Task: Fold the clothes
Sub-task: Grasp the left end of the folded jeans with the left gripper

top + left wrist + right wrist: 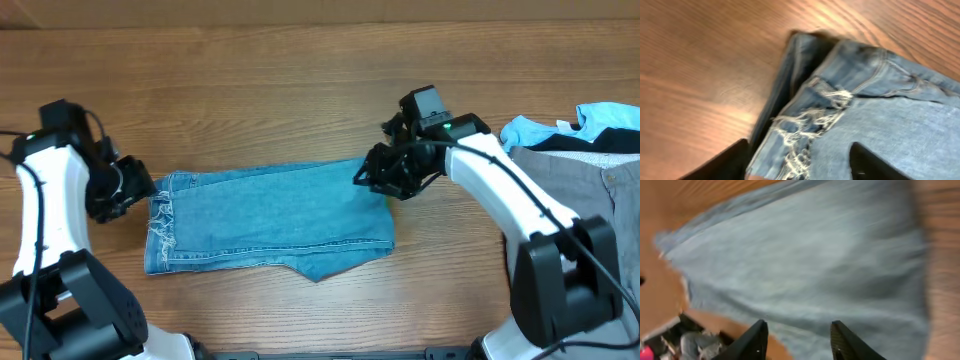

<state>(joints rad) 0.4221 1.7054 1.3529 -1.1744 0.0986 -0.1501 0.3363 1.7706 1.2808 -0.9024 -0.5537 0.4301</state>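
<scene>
The folded light-blue washed denim jeans (270, 215) lie flat in the middle of the brown wooden bench (250, 80), frayed hems (160, 225) to the left. The left tool (128, 190) is open at the hem edge. The right tool (385, 178) hangs open over the jeans' far right corner. A heap of grey, sky-blue and black garments (575, 170) lies at the right edge.

Wooden table (300, 80): brown, grain running lengthwise, soft glare patches in the left wrist view. Beyond its edge, blurred clutter (687, 342), not identifiable.
</scene>
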